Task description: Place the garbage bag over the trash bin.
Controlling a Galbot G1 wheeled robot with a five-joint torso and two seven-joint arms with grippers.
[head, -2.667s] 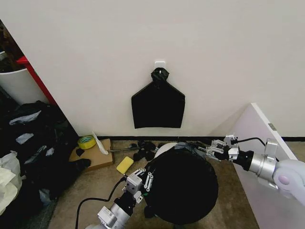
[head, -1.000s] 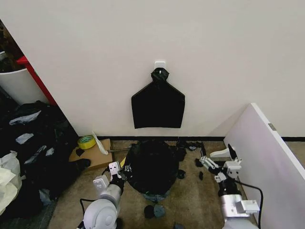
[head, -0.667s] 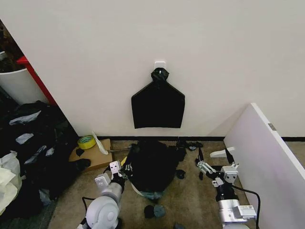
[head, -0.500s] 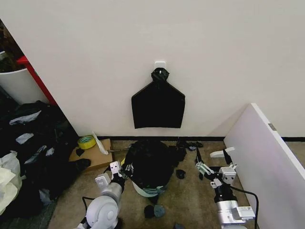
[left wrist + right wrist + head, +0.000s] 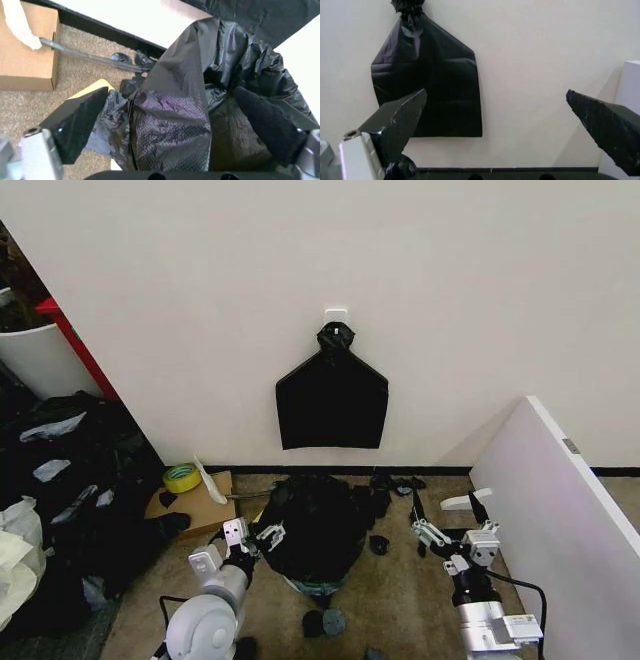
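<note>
The black garbage bag [image 5: 315,520] is draped over the trash bin, crinkled and bunched on top. A pale strip of the trash bin [image 5: 303,583] shows under the bag's lower edge. My left gripper [image 5: 256,537] is open at the bag's left side, close to the plastic. In the left wrist view the left gripper [image 5: 170,95] spreads its fingers wide around the glossy garbage bag [image 5: 200,108] without closing on it. My right gripper [image 5: 447,525] is open, well above the floor to the right, apart from the bag. In the right wrist view the right gripper [image 5: 495,93] faces the wall.
A flat black bundle [image 5: 332,395] hangs on the wall behind. A cardboard box [image 5: 200,508] with a yellow tape roll [image 5: 181,477] lies to the left, beside a heap of dark bags [image 5: 70,470]. A white panel [image 5: 560,510] stands at the right. Black scraps [image 5: 325,620] litter the floor.
The bag, earlier stretched wide between both grippers close to the camera, has come down over the bin. The left gripper has dropped lower. The right gripper has stayed at the right.
</note>
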